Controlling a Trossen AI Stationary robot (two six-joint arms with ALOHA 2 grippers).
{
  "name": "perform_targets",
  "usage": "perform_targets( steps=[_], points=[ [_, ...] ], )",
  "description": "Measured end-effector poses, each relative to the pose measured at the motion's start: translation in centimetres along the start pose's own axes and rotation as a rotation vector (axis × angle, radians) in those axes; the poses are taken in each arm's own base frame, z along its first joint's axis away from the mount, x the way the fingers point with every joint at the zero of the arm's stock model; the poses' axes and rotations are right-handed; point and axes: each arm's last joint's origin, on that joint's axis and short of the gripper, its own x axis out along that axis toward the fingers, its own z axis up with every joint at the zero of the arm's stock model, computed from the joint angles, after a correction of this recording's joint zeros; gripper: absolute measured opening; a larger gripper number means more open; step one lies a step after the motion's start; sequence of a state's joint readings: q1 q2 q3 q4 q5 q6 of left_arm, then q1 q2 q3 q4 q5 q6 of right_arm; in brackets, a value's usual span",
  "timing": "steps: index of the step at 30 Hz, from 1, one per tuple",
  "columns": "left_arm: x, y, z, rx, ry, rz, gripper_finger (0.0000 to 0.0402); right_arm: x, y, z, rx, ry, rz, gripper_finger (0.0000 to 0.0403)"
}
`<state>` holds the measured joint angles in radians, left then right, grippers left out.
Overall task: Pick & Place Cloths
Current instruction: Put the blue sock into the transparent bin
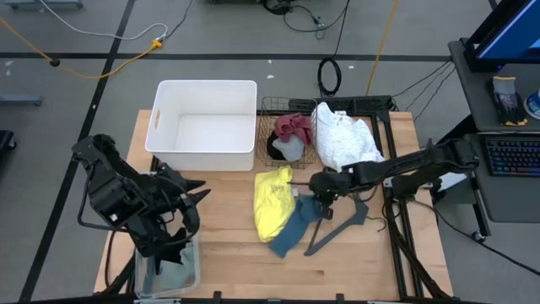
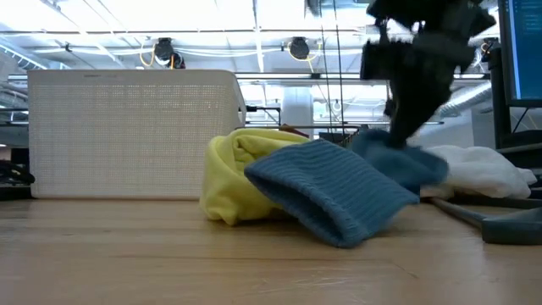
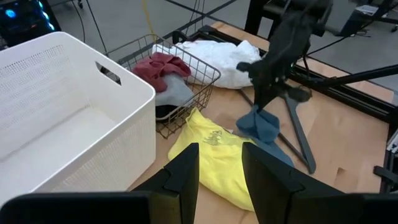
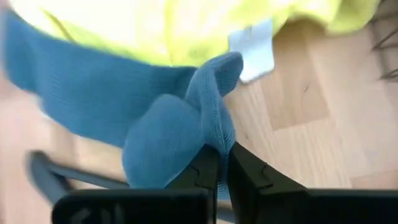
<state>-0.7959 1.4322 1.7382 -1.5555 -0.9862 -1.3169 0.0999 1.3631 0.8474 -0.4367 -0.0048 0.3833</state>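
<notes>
Now the right gripper (image 4: 217,163) pinches a fold of the blue cloth (image 1: 294,226), which lies on the table just beside the yellow cloth (image 1: 272,201). This looks like the picking-up step. Next it needs lifting and carrying to the white bin (image 1: 204,95). The left gripper (image 3: 219,171) waits, fingers spread.

We see a blue-teal knit cloth (image 1: 295,225) beside a bright yellow cloth (image 1: 272,203), a white cloth (image 1: 342,139), a maroon cloth (image 1: 293,127) in the wire basket (image 1: 268,108), and a white perforated bin (image 1: 205,125) on pale wood table (image 1: 228,270)
</notes>
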Motion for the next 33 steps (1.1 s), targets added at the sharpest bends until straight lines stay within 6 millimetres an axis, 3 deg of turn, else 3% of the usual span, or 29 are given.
perform_targets(
  steps=[12, 19, 26, 33],
  points=[
    [0.5, -1.6, 1.0, 0.007, -0.025, -0.100, 0.0122, -10.4, 1.4, 3.4, 0.051, -0.468, 0.201, 0.0005],
    [0.9, -2.5, 2.0, 0.030, -0.073, -0.151, 0.0123, -15.2, 2.4, 5.7, 0.038, -0.712, 0.302, 0.0005],
    [1.8, -3.0, 3.1, 0.081, -0.103, -0.173, 0.0145, -17.2, 3.5, 7.8, -0.009, -0.861, 0.381, 0.0005],
    [3.2, -3.6, 4.5, 0.124, -0.099, -0.248, 0.0214, -16.4, 4.6, 9.4, -0.050, -0.940, 0.448, 0.0005]
  ],
)
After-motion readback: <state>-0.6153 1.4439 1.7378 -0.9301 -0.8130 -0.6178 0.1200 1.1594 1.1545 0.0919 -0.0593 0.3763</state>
